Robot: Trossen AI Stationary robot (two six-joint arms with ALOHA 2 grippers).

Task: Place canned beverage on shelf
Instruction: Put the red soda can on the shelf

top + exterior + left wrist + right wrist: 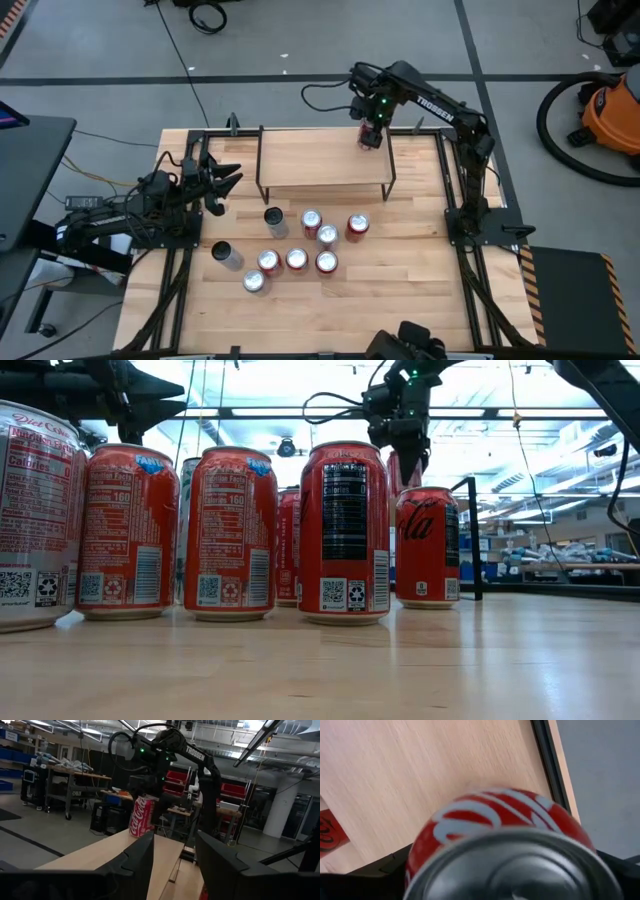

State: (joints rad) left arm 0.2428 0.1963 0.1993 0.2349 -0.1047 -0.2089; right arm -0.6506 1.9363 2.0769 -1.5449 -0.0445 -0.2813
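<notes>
A red canned beverage stands upright on the far right corner of the shelf, a light wooden plank on thin black legs. My right gripper hangs straight above the can, pointing down. It is open, with its fingers on either side of the can's top. My left gripper waits at the table's left side above the tabletop, open, with nothing between its fingers.
Several red cans and a few silver ones stand on the tabletop in front of the shelf. The rest of the plank to the left of the placed can is bare. A black frame borders the table.
</notes>
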